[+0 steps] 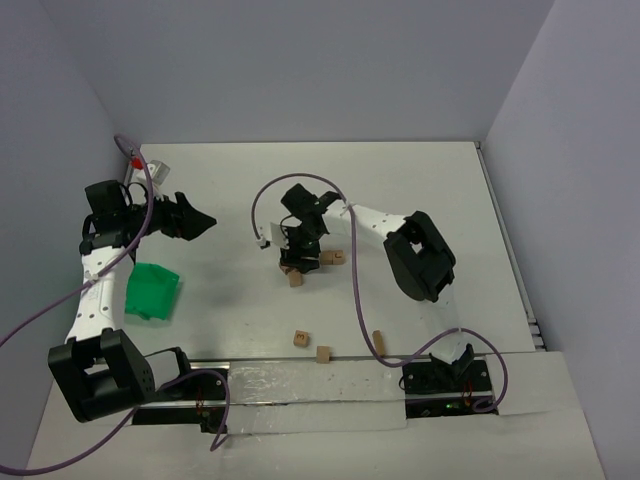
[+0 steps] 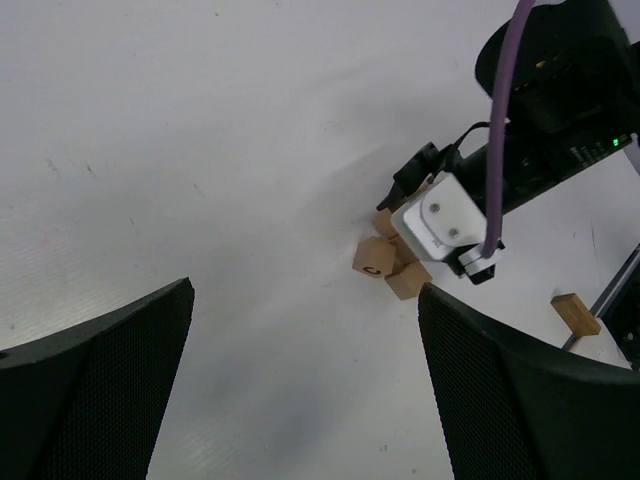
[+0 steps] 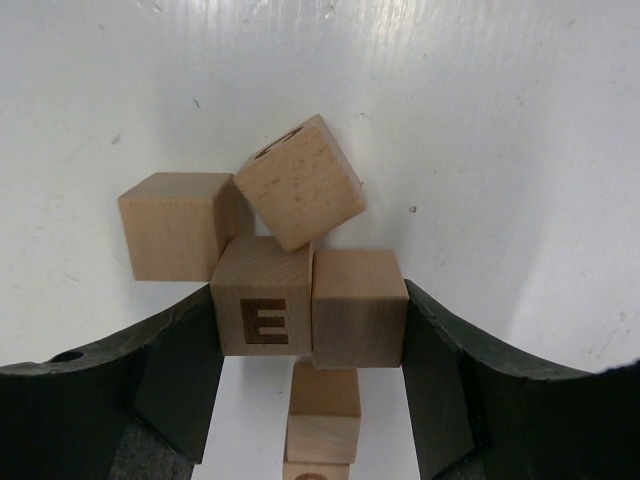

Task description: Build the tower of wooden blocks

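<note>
Right wrist: right hand clamps two wood blocks
Left hand: spread, empty
Risk: tilted cube topples on release

The wood blocks are pale tan, one marked with a dark brown E; the tray is green.

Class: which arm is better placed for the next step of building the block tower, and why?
Right. The right end effector grips two wood blocks side by side in the central cluster. The left end effector hangs open far off, near the green tray, holding nothing.
</note>
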